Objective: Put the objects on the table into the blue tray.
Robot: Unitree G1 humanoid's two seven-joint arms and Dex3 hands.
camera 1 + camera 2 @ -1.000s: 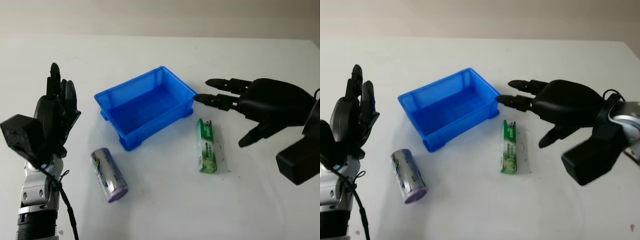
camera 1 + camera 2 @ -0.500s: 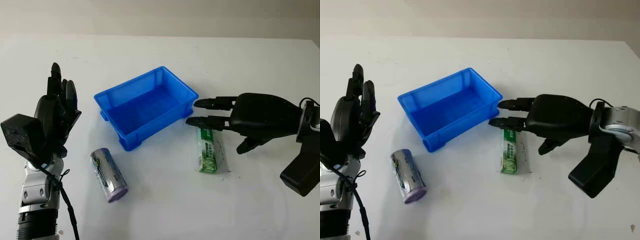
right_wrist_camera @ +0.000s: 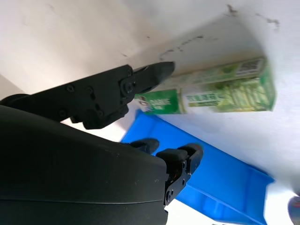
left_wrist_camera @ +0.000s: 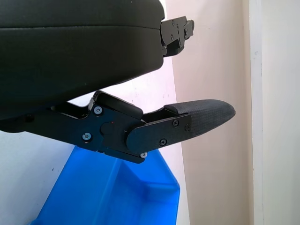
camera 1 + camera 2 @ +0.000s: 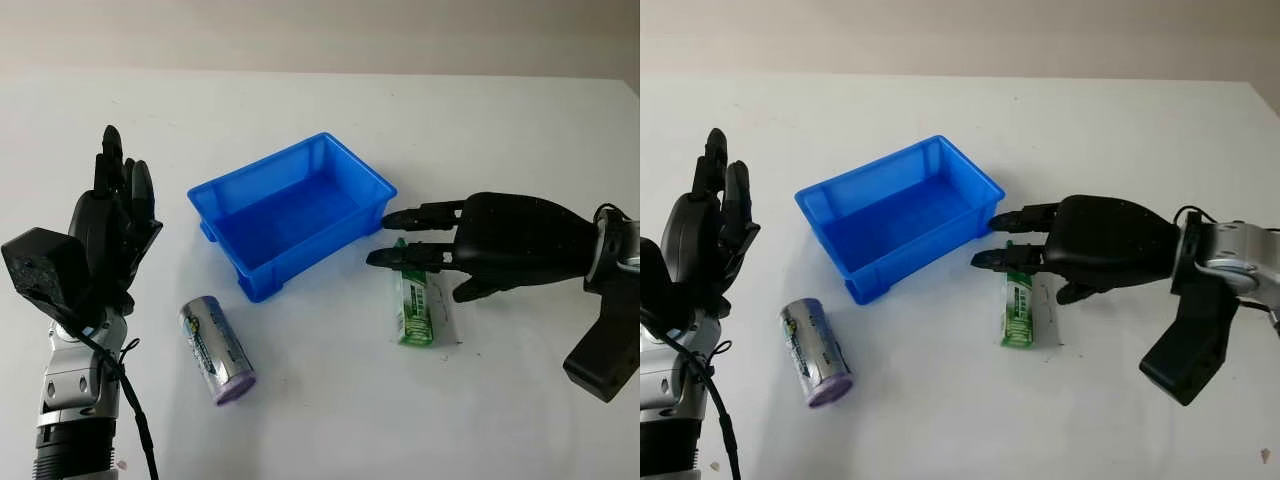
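**A:** Where is the working hand, and what is it doing?

**B:** The right hand comes in from about four o'clock and hovers over the far end of a green box. It holds nothing, with its fingers stretched toward the tray. In the right wrist view one fingertip sits right at the box's end, though I cannot tell whether it touches. I judge it is lining up for a grasp there because that end lies nearest the tray.

**A:** And the box itself?

**B:** It lies flat on the white table, a little right of centre, its long side running from twelve to six o'clock. Its far end is just beside the near right corner of the blue tray.

**A:** What about the tray?

**B:** It sits at the centre of the table, turned at an angle, with nothing in it. Being central, it is probably within reach of either arm.

**A:** Anything else waiting?

**B:** A silver can with a purple end lies on its side at about seven o'clock from the tray, well apart from the box.

**A:** And the other hand?

**B:** The left hand is raised at nine o'clock, released and idle, near the can, which seems its likely item.
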